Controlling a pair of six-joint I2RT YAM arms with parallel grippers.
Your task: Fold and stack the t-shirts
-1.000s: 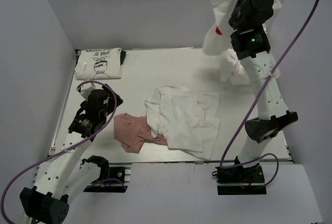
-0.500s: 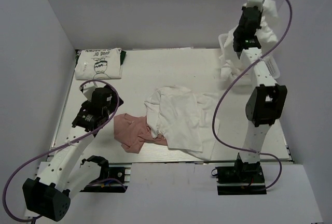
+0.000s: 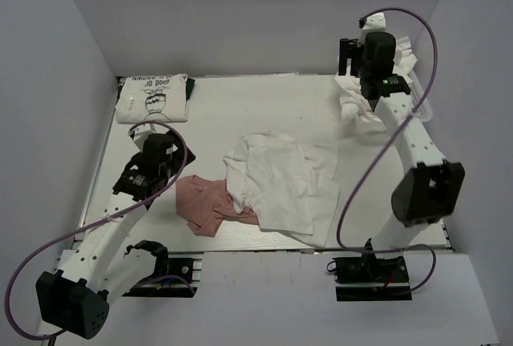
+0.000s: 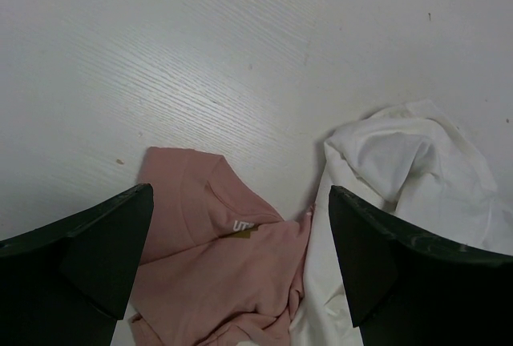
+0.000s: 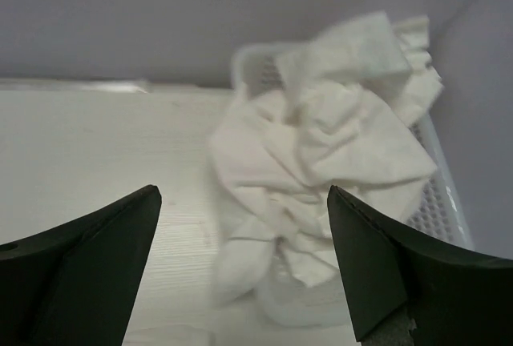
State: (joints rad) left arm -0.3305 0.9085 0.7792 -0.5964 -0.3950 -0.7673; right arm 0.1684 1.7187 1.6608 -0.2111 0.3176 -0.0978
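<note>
Two pincers, both spread apart and empty. Left pincer hangs over the pink shirt, which lies between its fingers on the counter. A white shirt touches the pink one by the right finger. Right pincer faces a heap of white shirts spilling from a basket just ahead.

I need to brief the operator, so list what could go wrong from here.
1. The pink tee lies partly under the white tee; the open left gripper pulling it may drag both.
2. The crumpled pile overhangs the basket rim and may slide onto the table.
</note>
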